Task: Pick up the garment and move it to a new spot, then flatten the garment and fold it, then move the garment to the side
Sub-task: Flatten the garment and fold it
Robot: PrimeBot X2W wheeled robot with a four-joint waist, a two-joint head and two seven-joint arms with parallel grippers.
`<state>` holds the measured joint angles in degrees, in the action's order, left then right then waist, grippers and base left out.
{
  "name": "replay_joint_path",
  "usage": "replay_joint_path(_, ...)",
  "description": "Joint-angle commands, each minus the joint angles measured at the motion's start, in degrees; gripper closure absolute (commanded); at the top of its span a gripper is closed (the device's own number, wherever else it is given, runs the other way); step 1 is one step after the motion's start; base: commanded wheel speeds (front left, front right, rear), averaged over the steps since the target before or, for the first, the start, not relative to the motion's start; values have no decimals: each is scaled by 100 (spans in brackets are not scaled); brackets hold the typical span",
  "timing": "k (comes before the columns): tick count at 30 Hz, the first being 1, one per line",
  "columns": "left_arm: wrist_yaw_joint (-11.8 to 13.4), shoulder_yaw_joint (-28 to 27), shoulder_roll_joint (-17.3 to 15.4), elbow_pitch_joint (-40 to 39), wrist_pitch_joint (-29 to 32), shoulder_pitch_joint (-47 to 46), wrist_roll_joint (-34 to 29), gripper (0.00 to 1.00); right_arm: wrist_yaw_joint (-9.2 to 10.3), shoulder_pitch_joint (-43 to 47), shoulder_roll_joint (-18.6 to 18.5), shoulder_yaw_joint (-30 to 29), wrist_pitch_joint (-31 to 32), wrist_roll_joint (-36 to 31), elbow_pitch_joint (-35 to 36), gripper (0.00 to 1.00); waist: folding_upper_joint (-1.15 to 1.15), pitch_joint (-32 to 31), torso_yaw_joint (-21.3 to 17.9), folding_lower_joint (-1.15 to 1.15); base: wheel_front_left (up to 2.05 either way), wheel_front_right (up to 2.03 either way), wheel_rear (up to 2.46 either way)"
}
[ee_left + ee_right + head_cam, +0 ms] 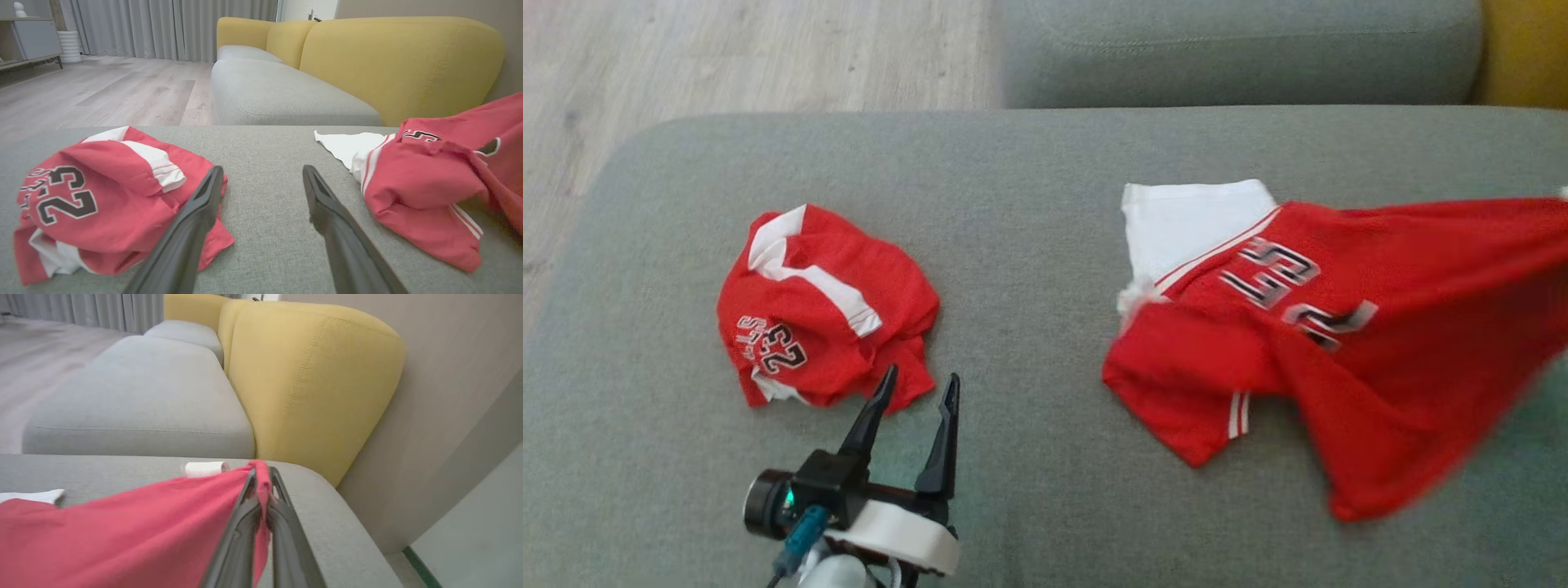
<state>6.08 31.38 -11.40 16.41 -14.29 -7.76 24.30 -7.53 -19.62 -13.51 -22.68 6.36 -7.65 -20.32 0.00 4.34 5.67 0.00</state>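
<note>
With the right gripper: clamped tight, fingers together on a thin red edge of the jersey, pinched right at the tips. Holding that edge up off the grey seat cushion, judging by the cloth stretched taut and blurred toward the right of the head view. Spread across the right half of the cushion otherwise, white sleeve toward the middle, lower corner trailing on the seat, yellow backrest beyond the pinch in the right wrist view.

Over to the left gripper: splayed wide, holding nothing, hovering low just beside a second, crumpled jersey on the left half of the cushion. Touching its hem or merely near it? Cannot tell from here.

Now the feel of it, as a guess: light, soft, limp knit. No stiffness whatever, so sagging and bunching wherever left unsupported. Possibly a touch slick, so worth a deeper bite than this tip-only pinch; liable to slip free under a sharp tug. Not fragile; fine to drag, though likely to rumple against the textured cushion.

Where to grab: hem corners or shoulder seams, two points well apart, for pulling flat. Good enough with one pinch for carrying to a new spot, poor for flattening. Worth bringing the left gripper across to an opposite corner for that.
</note>
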Motion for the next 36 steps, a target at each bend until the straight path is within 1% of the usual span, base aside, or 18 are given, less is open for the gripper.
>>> replay_joint_path(1,-22,-229,-7,-149,-71,-220,-50,0,4,-271,-200,70,75,-44,214,100,0,51,54,0,0,0,0)
replay_joint_path(5,-91,-254,64,-116,-71,-309,-97,0,4,-382,-689,-263,377,-343,119,100,0,197,217,0,0,0,0)
replay_joint_path(8,-141,-276,112,-87,-71,-363,-136,0,4,-552,-925,-596,407,-598,-97,100,0,288,341,0,0,0,0)
replay_joint_path(10,-160,-303,137,-65,-71,-383,-159,0,4,-710,-1030,-786,299,-761,-246,100,0,336,405,0,0,0,0)
replay_joint_path(11,-169,-320,147,-58,-71,-388,-169,0,4,-784,-1077,-842,226,-869,-321,62,0,356,431,0,0,0,0)
replay_joint_path(12,-177,-339,154,-54,-71,-390,-180,0,4,-866,-1090,-910,145,-970,-385,0,0,370,444,0,0,0,0)
replay_joint_path(14,-191,-380,168,-52,-71,-385,-201,0,4,-1031,-1025,-939,-60,-1129,-456,0,0,381,453,0,0,0,0)
replay_joint_path(17,-182,-471,175,-50,-71,-350,-221,0,4,-1209,-670,-843,-388,-1227,-434,0,0,342,377,0,0,0,0)
replay_joint_path(20,-189,-552,182,-81,-71,-314,-254,0,4,-1226,-68,-825,-754,-1155,-150,0,0,242,246,0,0,0,0)
replay_joint_path(23,-188,-636,188,-133,-71,-282,-296,0,4,-999,562,-592,-1063,-934,318,0,0,104,86,0,0,0,0)
replay_joint_path(25,-189,-691,202,-181,-71,-257,-321,0,4,-723,809,-338,-1201,-741,650,0,0,9,-11,0,0,0,0)
replay_joint_path(28,-196,-753,222,-211,-71,-184,-344,0,4,-249,983,148,-1321,-259,1022,0,0,-154,-166,0,0,0,0)
replay_joint_path(32,-209,-815,259,-230,-71,-60,-356,0,4,540,1055,807,-1404,458,1451,0,0,-319,-352,0,0,0,0)
replay_joint_path(36,-239,-820,305,-224,-71,21,-389,0,4,1331,1060,1376,-1544,1368,1531,0,0,-383,-476,0,0,0,0)
